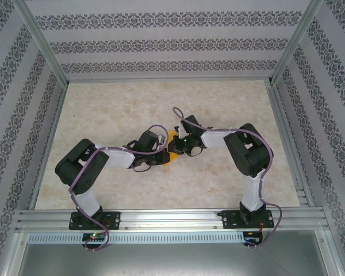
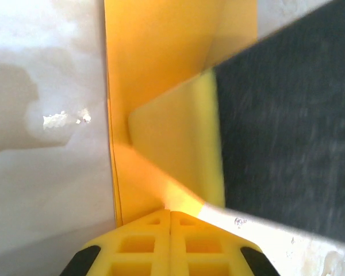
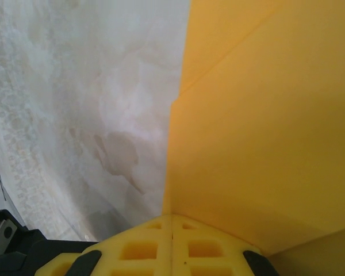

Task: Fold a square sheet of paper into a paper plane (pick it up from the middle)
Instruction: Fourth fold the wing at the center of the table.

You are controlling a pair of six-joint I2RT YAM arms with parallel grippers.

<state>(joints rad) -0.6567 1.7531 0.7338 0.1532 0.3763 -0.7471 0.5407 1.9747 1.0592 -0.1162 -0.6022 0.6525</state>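
Note:
The square sheet of paper [image 1: 171, 140] lies orange on the table's middle, partly folded, between my two grippers. In the left wrist view the paper [image 2: 161, 57] shows a diagonal flap. My left gripper [image 2: 170, 211] is shut, its yellow tips touching the paper's near edge. The right gripper's yellow finger [image 2: 210, 144] and black body press on the flap from the right. In the right wrist view the paper [image 3: 264, 115] has a slanted crease, and my right gripper [image 3: 172, 215] is shut with its tips at the paper's left edge. From above, the left gripper [image 1: 161, 156] and right gripper [image 1: 173, 146] almost meet. The paper plane is only partly folded.
The table [image 1: 103, 109] is pale marble, fenced by aluminium rails [image 1: 172, 218] at the front and patterned walls [image 1: 161, 40] at the back and sides. Both arms bend inward, their elbows [image 1: 80, 164] near the front corners.

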